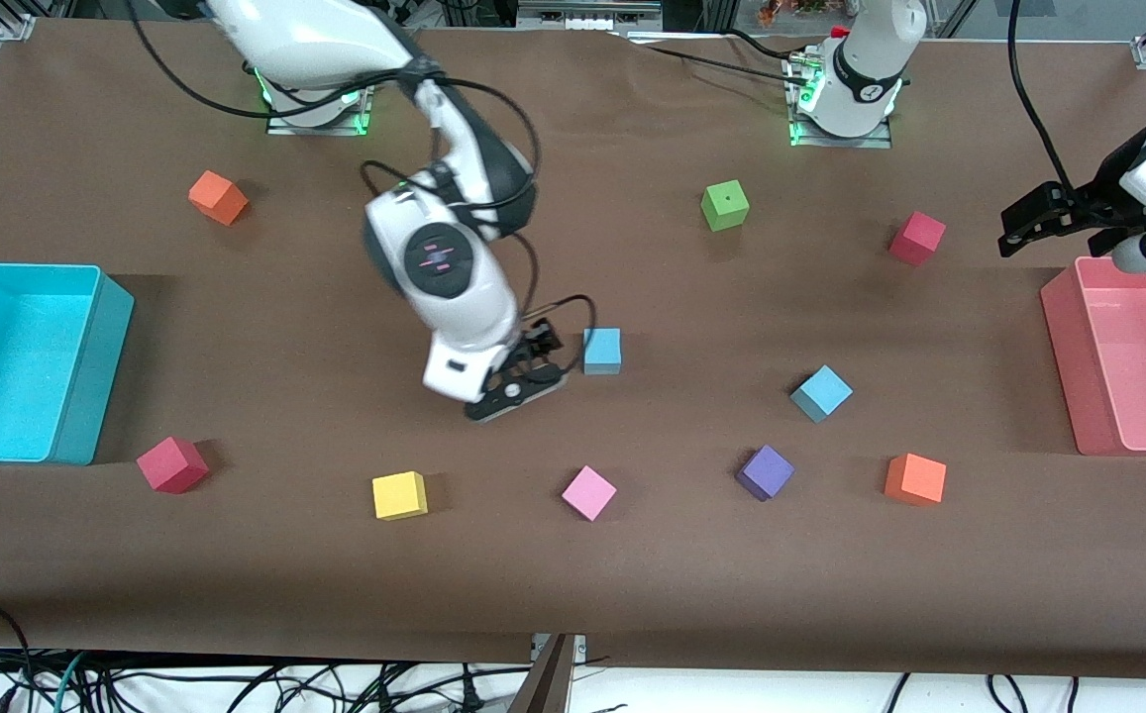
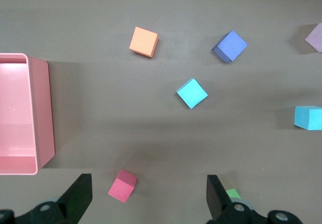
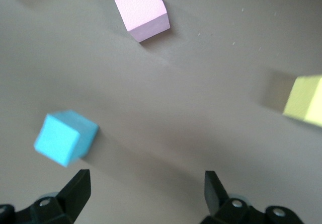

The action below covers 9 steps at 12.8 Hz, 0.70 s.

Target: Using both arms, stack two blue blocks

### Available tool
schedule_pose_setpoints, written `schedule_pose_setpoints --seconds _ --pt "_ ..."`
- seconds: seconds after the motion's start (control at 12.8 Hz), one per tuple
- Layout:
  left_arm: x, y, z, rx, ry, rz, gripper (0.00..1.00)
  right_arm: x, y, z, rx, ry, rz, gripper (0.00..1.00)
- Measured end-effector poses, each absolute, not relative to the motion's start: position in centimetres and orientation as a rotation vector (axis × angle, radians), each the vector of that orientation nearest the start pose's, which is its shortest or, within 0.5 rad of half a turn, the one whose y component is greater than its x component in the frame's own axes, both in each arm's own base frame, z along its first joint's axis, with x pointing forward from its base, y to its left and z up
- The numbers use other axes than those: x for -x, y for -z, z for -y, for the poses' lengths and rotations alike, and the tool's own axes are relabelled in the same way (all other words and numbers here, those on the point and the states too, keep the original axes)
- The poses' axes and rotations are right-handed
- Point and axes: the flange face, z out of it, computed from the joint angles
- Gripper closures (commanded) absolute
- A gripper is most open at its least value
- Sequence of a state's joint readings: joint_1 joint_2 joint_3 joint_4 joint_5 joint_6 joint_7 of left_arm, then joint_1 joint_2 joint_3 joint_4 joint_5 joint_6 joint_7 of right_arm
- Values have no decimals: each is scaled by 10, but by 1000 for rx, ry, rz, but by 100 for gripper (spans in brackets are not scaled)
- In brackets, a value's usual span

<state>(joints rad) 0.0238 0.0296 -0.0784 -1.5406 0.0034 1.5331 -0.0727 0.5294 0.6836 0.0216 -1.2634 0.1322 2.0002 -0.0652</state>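
Nearest the front edge lies a pink cube (image 1: 588,492). Mid-table, the right gripper (image 1: 530,371) stands empty, fingers apart, just beside one blue block (image 1: 602,351); the other blue block (image 1: 820,393) lies toward the left arm's end. In the left wrist view, the left gripper (image 2: 148,194) hangs spread, waiting. In the right wrist view, the block (image 3: 64,137) sits off to one side of the fingers.

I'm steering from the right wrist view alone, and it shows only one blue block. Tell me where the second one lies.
Observer: The second blue block lies toward the left arm's end of the table. It is nearer the front camera than the first block, which sits beside your open right hand.
Operator: Give me the left hand's position.
Observer: The left hand waits open and empty above the table, beside the pink bin.
Operator: Say what sits closest to that second block.
Observer: A purple block, nearer the front camera than it.
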Motion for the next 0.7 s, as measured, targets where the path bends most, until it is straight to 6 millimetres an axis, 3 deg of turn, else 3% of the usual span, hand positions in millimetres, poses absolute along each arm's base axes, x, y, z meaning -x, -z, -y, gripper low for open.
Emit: schedule_pose_setpoints --seconds 0.23,0.47,0.7 --pt "-560 -618 36 3138 -58 -6 0 -655 -338 -332 2657 32 1119 0" --pt "-568 -598 51 3137 -117 -60 0 -650 -284 -323 2466 242 1260 0" --pt "-580 -568 65 3135 -194 -105 0 -624 -224 -323 2326 425 1283 0"
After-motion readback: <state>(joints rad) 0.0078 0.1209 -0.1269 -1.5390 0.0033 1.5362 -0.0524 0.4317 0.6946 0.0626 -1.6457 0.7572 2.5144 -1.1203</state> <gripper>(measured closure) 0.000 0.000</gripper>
